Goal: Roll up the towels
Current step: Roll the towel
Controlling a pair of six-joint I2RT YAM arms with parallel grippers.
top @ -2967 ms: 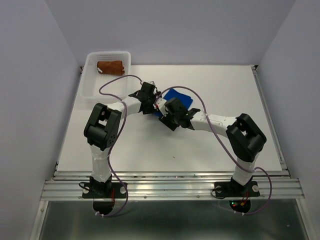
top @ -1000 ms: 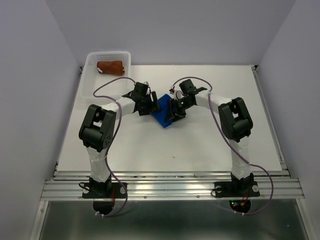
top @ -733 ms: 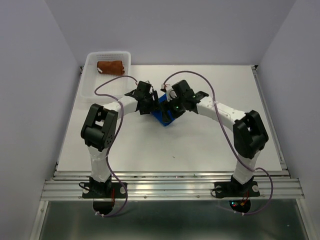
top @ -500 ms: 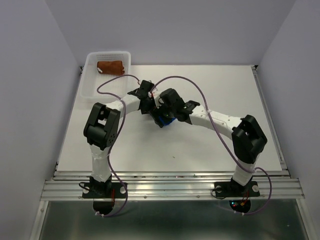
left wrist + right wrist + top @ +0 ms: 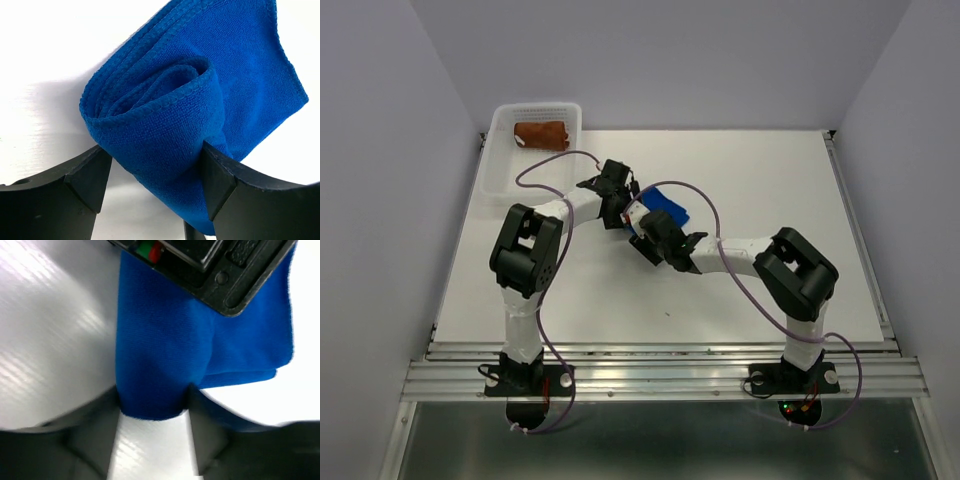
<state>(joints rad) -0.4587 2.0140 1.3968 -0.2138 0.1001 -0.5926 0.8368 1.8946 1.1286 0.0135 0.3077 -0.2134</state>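
The blue towel [image 5: 667, 207] lies mid-table, partly rolled, its loose flat end spread to the right. In the left wrist view its rolled end [image 5: 160, 125] fills the gap of my left gripper [image 5: 152, 167], and both fingers [image 5: 85, 180] press on it. My right gripper [image 5: 152, 412] holds the other end of the blue roll [image 5: 155, 365], touching it on both sides. From above, the left gripper [image 5: 626, 210] and right gripper [image 5: 644, 230] meet at the towel's left edge. The rust-brown towel [image 5: 541, 134] lies bundled in the basket.
The white perforated basket [image 5: 508, 172] stands at the table's back left corner. Purple cables loop above both arms. In the right wrist view the left gripper's black body [image 5: 215, 270] sits just beyond the blue roll. The table's raised edges run along the sides.
My right gripper has shifted only slightly by the blue towel, its fingers closing. The towel's flat end now shows to the right. The left gripper has barely moved.
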